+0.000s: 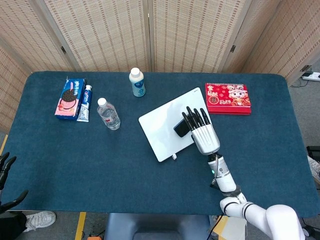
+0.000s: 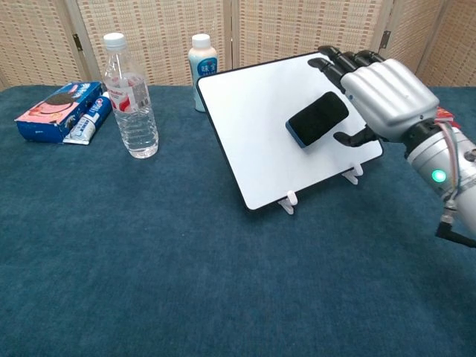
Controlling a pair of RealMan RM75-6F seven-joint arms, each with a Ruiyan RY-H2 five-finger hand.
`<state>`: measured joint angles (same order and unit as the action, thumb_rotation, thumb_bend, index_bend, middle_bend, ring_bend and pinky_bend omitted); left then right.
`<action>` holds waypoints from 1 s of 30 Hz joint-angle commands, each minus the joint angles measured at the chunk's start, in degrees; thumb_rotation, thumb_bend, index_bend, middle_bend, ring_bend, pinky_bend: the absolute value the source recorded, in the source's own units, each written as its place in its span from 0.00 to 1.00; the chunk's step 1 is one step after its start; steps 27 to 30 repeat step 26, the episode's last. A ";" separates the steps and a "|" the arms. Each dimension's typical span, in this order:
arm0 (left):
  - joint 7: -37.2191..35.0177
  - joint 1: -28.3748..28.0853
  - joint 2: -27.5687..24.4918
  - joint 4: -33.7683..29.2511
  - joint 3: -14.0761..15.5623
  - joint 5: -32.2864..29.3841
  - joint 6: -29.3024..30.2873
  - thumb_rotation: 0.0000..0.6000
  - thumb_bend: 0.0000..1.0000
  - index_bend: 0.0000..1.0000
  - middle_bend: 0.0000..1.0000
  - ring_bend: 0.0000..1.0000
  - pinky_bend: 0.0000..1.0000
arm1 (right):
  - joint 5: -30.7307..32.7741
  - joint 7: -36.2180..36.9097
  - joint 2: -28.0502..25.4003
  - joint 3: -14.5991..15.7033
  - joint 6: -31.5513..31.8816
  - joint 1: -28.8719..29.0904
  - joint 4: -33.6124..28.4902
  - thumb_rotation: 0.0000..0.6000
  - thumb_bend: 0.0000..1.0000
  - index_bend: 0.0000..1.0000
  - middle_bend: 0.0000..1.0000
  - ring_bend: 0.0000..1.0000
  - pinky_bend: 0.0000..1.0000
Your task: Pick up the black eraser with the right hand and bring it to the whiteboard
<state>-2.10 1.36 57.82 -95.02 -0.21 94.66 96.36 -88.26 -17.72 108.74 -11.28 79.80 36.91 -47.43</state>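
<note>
The white whiteboard (image 1: 159, 128) (image 2: 253, 130) leans tilted on its small stand at the middle of the table. The black eraser (image 1: 181, 128) (image 2: 317, 119) lies flat against the board's right half. My right hand (image 1: 203, 134) (image 2: 385, 93) is just to the right of the eraser, fingers stretched out straight over the board's upper right corner and the thumb below the eraser; it grips nothing. My left hand (image 1: 5, 172) hangs off the table's front left corner, fingers apart and empty.
A clear water bottle (image 1: 108, 114) (image 2: 130, 97) and a white drink bottle (image 1: 137, 82) (image 2: 202, 63) stand left of the board. A cookie box (image 1: 70, 98) (image 2: 56, 111) with a toothpaste tube (image 1: 85, 103) lies far left. A red calendar (image 1: 228, 98) lies behind the right hand.
</note>
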 commanded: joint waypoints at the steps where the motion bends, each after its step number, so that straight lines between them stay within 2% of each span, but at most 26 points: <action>1: 0.46 -0.03 0.16 -0.10 0.08 0.13 -0.16 1.00 0.24 0.00 0.05 0.05 0.01 | -2.74 -2.03 -9.20 4.84 4.56 -5.89 -12.31 1.00 0.27 0.00 0.00 0.08 0.10; 5: 1.75 -0.11 0.64 -0.26 0.17 0.35 -0.41 1.00 0.24 0.00 0.05 0.05 0.01 | -3.20 -3.79 -19.73 9.80 6.59 -12.01 -26.12 1.00 0.27 0.00 0.00 0.06 0.10; 9: 2.88 -0.29 1.01 -0.29 0.29 0.37 -1.01 1.00 0.24 0.00 0.05 0.05 0.01 | 2.58 -8.35 -35.45 16.09 3.04 -18.28 -45.13 1.00 0.27 0.00 0.00 0.04 0.04; 11: 3.63 -0.40 1.24 -0.38 0.30 0.24 -1.40 1.00 0.24 0.00 0.05 0.05 0.01 | 5.15 -7.23 -43.39 18.83 2.48 -21.03 -52.68 1.00 0.27 0.00 0.00 0.03 0.04; 14: 4.47 -0.42 1.55 -0.50 0.38 0.34 -1.55 1.00 0.24 0.00 0.05 0.05 0.01 | 5.94 -2.14 -46.88 20.55 4.75 -24.78 -53.35 1.00 0.27 0.00 0.00 0.07 0.04; 18: 5.69 -0.25 2.03 -0.62 0.73 1.26 -1.21 1.00 0.24 0.01 0.05 0.05 0.01 | 3.55 7.35 -47.51 21.84 9.65 -30.02 -49.46 1.00 0.27 0.00 0.02 0.12 0.04; 22: 6.21 0.05 2.26 -0.56 0.90 1.82 -0.60 1.00 0.24 0.01 0.05 0.05 0.01 | -0.50 9.14 -46.87 21.18 14.85 -32.74 -46.58 1.00 0.27 0.00 0.02 0.12 0.04; 30: 5.95 0.40 2.24 -0.52 0.87 2.37 0.45 1.00 0.24 0.01 0.05 0.05 0.01 | -2.01 10.17 -46.84 20.78 14.71 -33.52 -45.38 1.00 0.27 0.00 0.01 0.12 0.04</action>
